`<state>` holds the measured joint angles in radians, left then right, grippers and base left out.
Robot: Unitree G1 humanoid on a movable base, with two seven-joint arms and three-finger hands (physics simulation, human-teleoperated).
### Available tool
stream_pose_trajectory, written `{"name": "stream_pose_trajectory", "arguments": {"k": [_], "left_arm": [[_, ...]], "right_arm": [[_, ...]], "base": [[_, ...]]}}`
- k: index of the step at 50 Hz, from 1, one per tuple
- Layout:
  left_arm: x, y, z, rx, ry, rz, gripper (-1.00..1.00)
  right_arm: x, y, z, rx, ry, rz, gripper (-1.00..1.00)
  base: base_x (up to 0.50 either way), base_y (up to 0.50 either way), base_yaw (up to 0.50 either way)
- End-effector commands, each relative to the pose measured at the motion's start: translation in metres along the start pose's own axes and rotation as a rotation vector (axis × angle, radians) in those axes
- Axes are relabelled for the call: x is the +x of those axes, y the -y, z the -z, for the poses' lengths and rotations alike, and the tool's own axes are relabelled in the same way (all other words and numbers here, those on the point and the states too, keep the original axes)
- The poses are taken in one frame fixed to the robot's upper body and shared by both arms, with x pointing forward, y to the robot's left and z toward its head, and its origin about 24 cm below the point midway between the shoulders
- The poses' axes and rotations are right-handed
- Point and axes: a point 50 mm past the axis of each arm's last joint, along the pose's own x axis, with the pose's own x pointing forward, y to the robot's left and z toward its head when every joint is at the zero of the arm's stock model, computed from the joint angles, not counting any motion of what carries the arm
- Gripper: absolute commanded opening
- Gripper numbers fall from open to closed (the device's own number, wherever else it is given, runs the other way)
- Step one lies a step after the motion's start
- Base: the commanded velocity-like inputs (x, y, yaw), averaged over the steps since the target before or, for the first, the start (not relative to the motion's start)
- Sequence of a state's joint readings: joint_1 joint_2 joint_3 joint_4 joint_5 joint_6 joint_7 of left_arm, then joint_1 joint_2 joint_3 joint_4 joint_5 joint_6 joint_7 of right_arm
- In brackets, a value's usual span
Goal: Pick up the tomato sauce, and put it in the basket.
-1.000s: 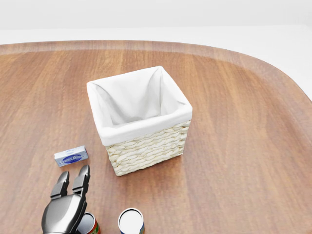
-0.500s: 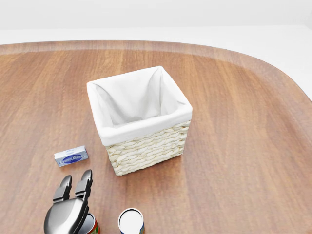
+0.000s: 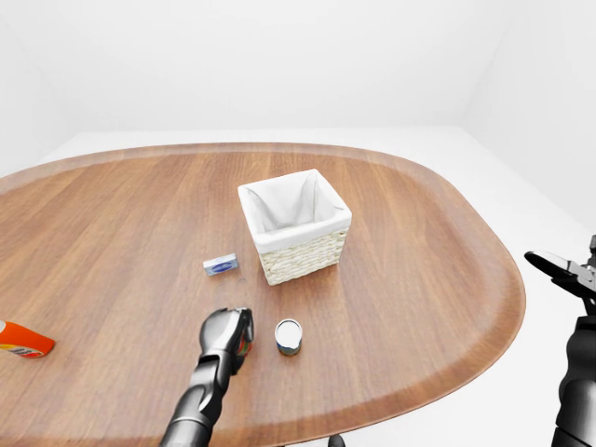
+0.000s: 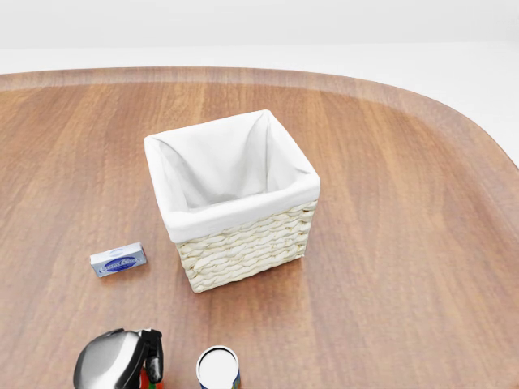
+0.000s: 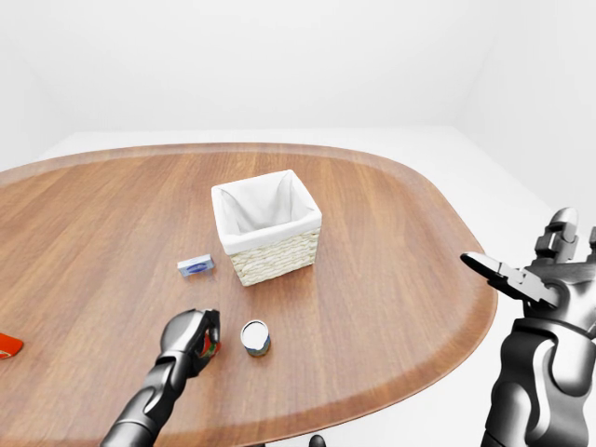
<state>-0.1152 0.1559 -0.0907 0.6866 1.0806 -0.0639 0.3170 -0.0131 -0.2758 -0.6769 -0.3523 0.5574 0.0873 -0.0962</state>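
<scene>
One tomato sauce can (image 5: 208, 347) under my left hand (image 4: 122, 359), fingers curled round it, apparently gripping for lift. Second can (image 4: 218, 367) just beside, untouched. Basket (image 4: 243, 243) near, upright, open-topped. Right hand (image 5: 521, 279) off table, fingers spread.

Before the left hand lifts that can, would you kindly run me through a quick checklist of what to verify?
1. Left hand curled over the red tomato sauce can: ok.
2. Fingers fully closed round it: cannot tell; the hand hides most of the can.
3. Basket upright, open, nothing visible inside: ok.
4. Blue-and-white can standing just right of the grasp in the head view, a bump risk: not ok.
5. Small blue box lying left of the basket, apart from it: ok.
6. Right hand off the table's edge: ok.
</scene>
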Motion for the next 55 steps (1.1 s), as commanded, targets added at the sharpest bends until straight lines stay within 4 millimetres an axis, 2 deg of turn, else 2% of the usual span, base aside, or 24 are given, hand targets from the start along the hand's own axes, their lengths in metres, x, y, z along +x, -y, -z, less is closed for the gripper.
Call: {"name": "stream_pose_trajectory", "arguments": {"k": [1, 9, 12, 13, 14, 15, 16, 19, 22, 23, 25, 26, 30, 32, 35, 37, 39, 40, 43, 44, 48, 53, 54, 55], "left_arm": [[-0.001, 0.004, 0.000, 0.018, 0.006, 0.004, -1.00], [-0.001, -0.008, -0.002, -0.004, 0.008, -0.035, -1.00], [0.004, -0.038, -0.011, -0.036, -0.001, -0.107, -1.00], [0.004, -0.039, -0.011, -0.037, -0.001, -0.109, -1.00], [0.007, -0.054, -0.016, -0.037, 0.003, -0.141, -1.00], [0.006, -0.055, -0.016, -0.037, 0.003, -0.143, -1.00], [0.009, -0.077, -0.023, -0.062, 0.014, -0.185, -1.00], [0.008, -0.119, -0.041, -0.080, 0.077, -0.272, -1.00], [0.008, -0.153, -0.057, -0.084, 0.143, -0.362, -1.00], [0.004, -0.173, -0.070, -0.081, 0.196, -0.396, -1.00], [-0.001, -0.194, -0.083, -0.072, 0.249, -0.434, -1.00], [-0.009, -0.215, -0.094, -0.055, 0.293, -0.489, -1.00], [-0.025, -0.255, -0.119, -0.027, 0.392, -0.583, -1.00], [-0.029, -0.285, -0.139, -0.008, 0.458, -0.649, -1.00], [-0.017, -0.308, -0.154, -0.006, 0.487, -0.690, -1.00], [0.004, -0.331, -0.167, -0.036, 0.493, -0.715, -1.00], [0.014, -0.343, -0.177, -0.015, 0.493, -0.721, -1.00], [0.016, -0.359, -0.192, -0.045, 0.526, -0.715, -1.00], [0.018, -0.383, -0.211, -0.061, 0.547, -0.740, -1.00], [0.026, -0.393, -0.221, -0.074, 0.530, -0.752, -1.00], [0.052, -0.400, -0.229, -0.131, 0.432, -0.682, -1.00], [0.058, -0.399, -0.232, -0.092, 0.377, -0.680, -1.00], [0.056, -0.403, -0.234, -0.177, 0.389, -0.645, -1.00], [0.057, -0.403, -0.233, -0.153, 0.379, -0.654, -1.00]], "right_arm": [[0.000, 0.000, 0.000, 0.001, 0.000, 0.000, 1.00], [0.000, -0.001, 0.001, 0.001, -0.005, -0.002, 1.00], [0.000, -0.001, 0.002, -0.002, -0.009, -0.004, 1.00], [0.000, -0.001, 0.002, -0.002, -0.008, -0.004, 1.00], [0.000, -0.001, 0.001, -0.002, -0.005, -0.004, 1.00], [0.000, -0.001, 0.001, -0.002, -0.005, -0.004, 1.00], [0.000, -0.001, 0.001, -0.002, -0.004, -0.004, 1.00], [-0.001, -0.001, 0.001, -0.003, -0.004, -0.004, 1.00], [-0.001, -0.001, 0.001, -0.004, -0.002, -0.004, 1.00], [-0.001, -0.001, 0.002, -0.006, -0.008, -0.006, 1.00], [-0.002, -0.002, 0.002, -0.007, -0.005, -0.008, 1.00], [-0.002, -0.002, 0.001, -0.007, -0.005, -0.007, 1.00], [-0.001, -0.002, 0.003, -0.007, -0.008, -0.008, 1.00], [-0.002, -0.002, 0.002, -0.007, -0.006, -0.009, 1.00], [-0.001, -0.002, 0.002, -0.006, -0.006, -0.009, 1.00], [-0.001, -0.002, 0.002, -0.006, -0.005, -0.009, 1.00], [-0.001, -0.003, 0.003, -0.006, -0.008, -0.011, 1.00], [-0.001, -0.003, 0.003, -0.008, -0.010, -0.013, 1.00], [-0.001, -0.002, 0.001, -0.005, -0.004, -0.012, 1.00], [-0.001, -0.002, 0.001, -0.003, -0.001, -0.011, 1.00], [-0.001, -0.002, 0.000, 0.002, 0.002, -0.011, 1.00], [-0.001, -0.003, -0.001, 0.005, 0.003, -0.012, 1.00], [-0.002, -0.002, -0.002, 0.007, 0.010, -0.011, 1.00], [-0.001, -0.002, -0.003, 0.008, 0.012, -0.011, 1.00]], "base": [[0.00, 0.00, 0.00], [0.00, 0.00, 0.00], [0.00, 0.00, 0.00], [0.00, 0.00, 0.00], [0.00, 0.00, 0.00], [0.00, 0.00, 0.00], [0.00, 0.00, 0.00], [0.00, 0.00, 0.00], [0.00, 0.00, 0.00], [0.00, 0.00, 0.00], [0.00, 0.00, 0.00], [0.00, 0.00, 0.00], [0.00, 0.00, 0.00], [0.00, 0.00, 0.00], [0.00, 0.00, 0.00], [0.00, 0.00, 0.00], [0.00, 0.00, 0.00], [0.00, 0.00, 0.00], [0.00, 0.00, 0.00], [0.00, 0.00, 0.00], [0.00, 0.00, 0.00], [0.00, 0.00, 0.00], [0.00, 0.00, 0.00], [0.00, 0.00, 0.00]]}}
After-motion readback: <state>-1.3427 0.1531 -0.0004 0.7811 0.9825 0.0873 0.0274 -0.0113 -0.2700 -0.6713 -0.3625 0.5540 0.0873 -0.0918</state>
